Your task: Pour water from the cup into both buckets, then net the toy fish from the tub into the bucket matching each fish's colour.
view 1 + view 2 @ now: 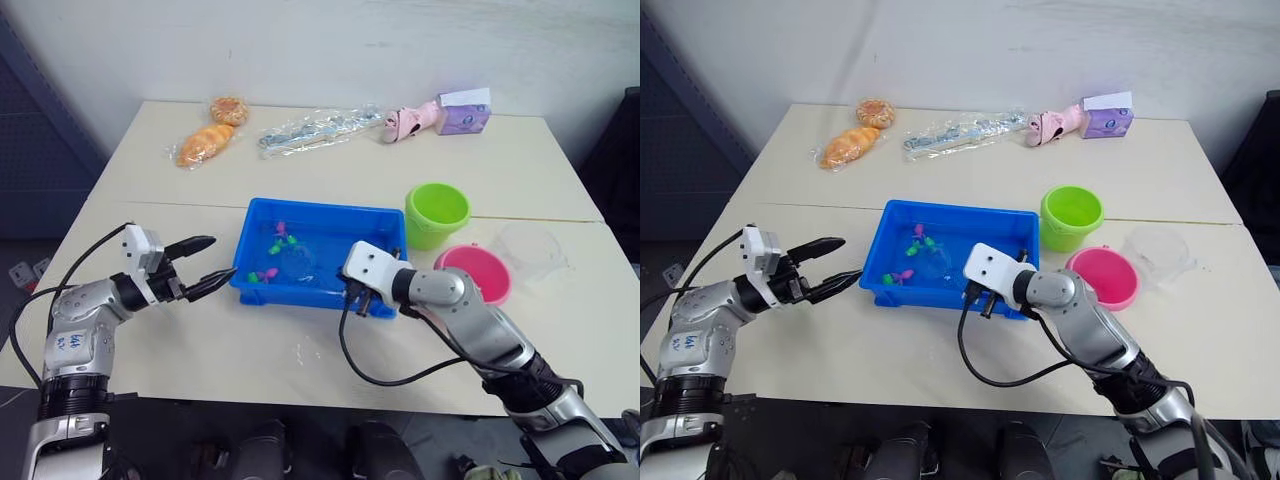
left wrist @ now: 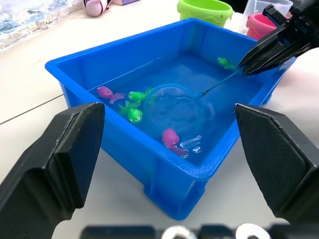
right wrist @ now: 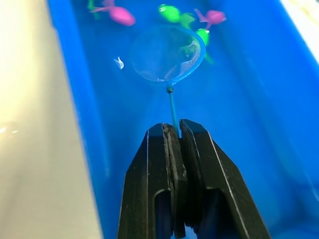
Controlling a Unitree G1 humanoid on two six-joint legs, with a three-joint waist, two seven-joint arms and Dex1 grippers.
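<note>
right gripper [image 3: 174,130]: fingers clamped on net [image 3: 167,53] handle, hoop held ahead of fingertips in tub [image 1: 262,287] water, among green and pink toy fish [image 3: 121,15], likely to scoop | left gripper [image 1: 202,265]: fingers apart, just beside tub wall, probably to steady it | green bucket [image 1: 436,213], pink bucket [image 1: 478,271], cup [image 1: 533,249] beyond right fingers

Bright blue tub [image 1: 262,283] on a cream table [image 1: 250,350], lime green bucket [image 1: 436,214] at two o'clock from it, pink bucket [image 1: 476,273] at three o'clock, green and magenta toy fish [image 2: 130,105], light-blue net [image 3: 166,55], black fingers [image 3: 149,189], colourless clear cup [image 1: 530,250]
</note>
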